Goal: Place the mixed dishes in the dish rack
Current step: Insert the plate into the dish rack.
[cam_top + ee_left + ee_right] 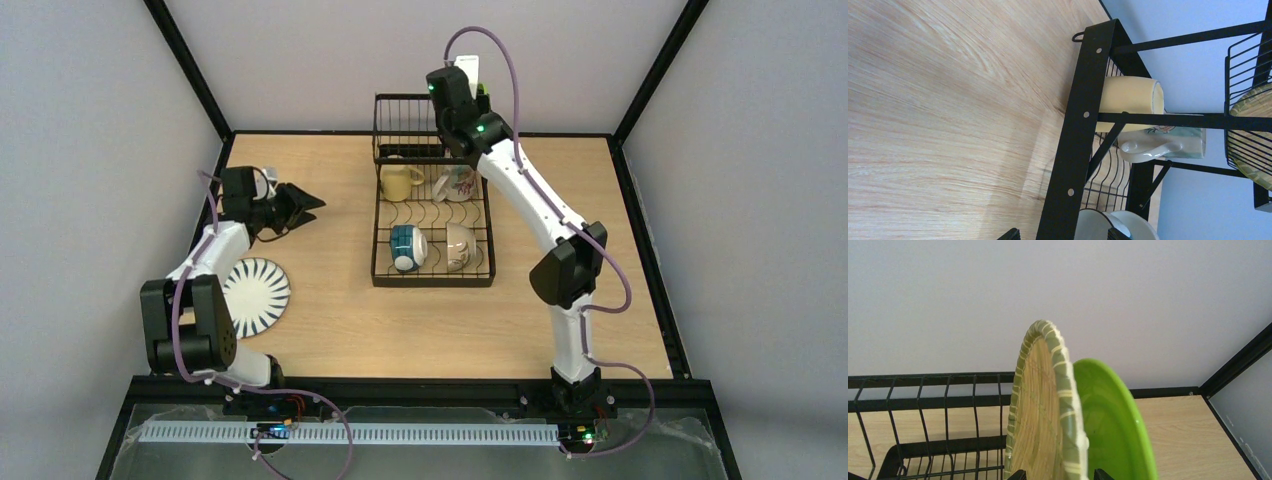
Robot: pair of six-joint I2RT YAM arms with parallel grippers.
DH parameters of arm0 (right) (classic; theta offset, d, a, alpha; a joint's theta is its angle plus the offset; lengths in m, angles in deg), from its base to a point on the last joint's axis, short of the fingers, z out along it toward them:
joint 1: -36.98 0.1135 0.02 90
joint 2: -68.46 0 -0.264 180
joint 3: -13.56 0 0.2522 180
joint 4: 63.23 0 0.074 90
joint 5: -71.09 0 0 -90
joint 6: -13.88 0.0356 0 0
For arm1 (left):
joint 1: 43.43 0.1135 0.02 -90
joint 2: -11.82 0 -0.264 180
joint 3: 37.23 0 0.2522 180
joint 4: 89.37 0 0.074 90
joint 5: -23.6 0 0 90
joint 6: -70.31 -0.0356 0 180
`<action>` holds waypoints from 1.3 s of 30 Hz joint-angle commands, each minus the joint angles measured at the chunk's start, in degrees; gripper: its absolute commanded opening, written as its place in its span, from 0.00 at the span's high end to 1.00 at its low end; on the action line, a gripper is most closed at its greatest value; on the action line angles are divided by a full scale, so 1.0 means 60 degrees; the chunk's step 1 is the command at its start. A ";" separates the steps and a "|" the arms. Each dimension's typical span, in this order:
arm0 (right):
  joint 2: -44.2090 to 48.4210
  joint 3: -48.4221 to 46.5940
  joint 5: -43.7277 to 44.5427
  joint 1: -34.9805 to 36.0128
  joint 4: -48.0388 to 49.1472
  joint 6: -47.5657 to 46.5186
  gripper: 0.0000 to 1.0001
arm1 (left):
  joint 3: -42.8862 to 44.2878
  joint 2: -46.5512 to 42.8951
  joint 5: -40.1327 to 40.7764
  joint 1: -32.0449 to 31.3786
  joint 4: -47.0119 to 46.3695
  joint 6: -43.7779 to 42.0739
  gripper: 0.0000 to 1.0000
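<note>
Surface: light wood-grain table point(330, 330) with a black rail around it. Room: pale grey walls, black corner posts point(185, 60).

Dish rack point(432, 283) sits at back centre. On its low slotted base, mugs upside down, bowls on their sides:
- far row: pale yellow mug point(400, 182), patterned mug point(458, 183)
- near row: blue-outside bowl point(406, 247), white bowl point(458, 246)

Tan woven-look plate point(1040, 415) and lime green plate point(1113, 430) stand on edge, side by side, in the rack's tall end. Black-striped white plate point(255, 296) lies flat on the table at left, beside the left arm.

Left gripper point(308, 213): jaws spread wide, empty, over bare wood.

Right gripper point(1058, 474): fingertips straddle the tan plate's rim — cannot tell whether they press on it.
</note>
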 commanded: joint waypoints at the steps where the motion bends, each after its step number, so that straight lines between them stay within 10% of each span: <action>1: 0.0546 0.0062 0.0143 0.0000 -0.0236 0.0007 0.24 | -0.0213 -0.0407 0.0082 0.0060 -0.0071 0.0069 0.01; 39: 0.2672 0.0192 -0.2075 0.1832 0.0833 -0.1535 0.22 | -0.1324 -0.4178 0.2522 0.0706 0.2150 0.0463 0.01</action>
